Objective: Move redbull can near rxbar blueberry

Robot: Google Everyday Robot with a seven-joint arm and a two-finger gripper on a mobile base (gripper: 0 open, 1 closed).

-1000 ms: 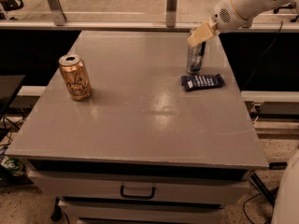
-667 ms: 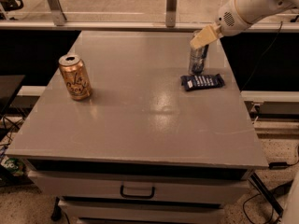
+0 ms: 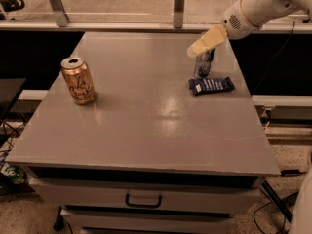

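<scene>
1. The redbull can (image 3: 203, 65) stands upright on the bench (image 3: 156, 130), right of centre in the upper half of the frame and close to the bench's right edge. It is slim and dark with pale panels. Its top is covered, so what it holds cannot be seen.
2. The gripper (image 3: 200, 47) hangs right over the top of that can, a cream-coloured piece slanting down towards the left. It overlaps the rim, but I cannot tell whether it is clamped on the can or clear of it.
3. The rxbar blueberry (image 3: 211, 85) lies flat just below the can in the frame and a little to the right. It is a dark navy wrapper with small white lettering, its long side running left to right. It is just beside the can's base, but I cannot tell whether they touch.
4. The white arm (image 3: 263, 4) comes in from the upper right corner of the frame.
5. A wider gold can (image 3: 78, 80) stands upright at the left of the bench, well apart from the other two. Its lid shows a dark opening, and the contents cannot be seen.
6. Below the bench top, at the bottom of the frame, is a closed drawer (image 3: 144, 199) with a dark handle.
</scene>
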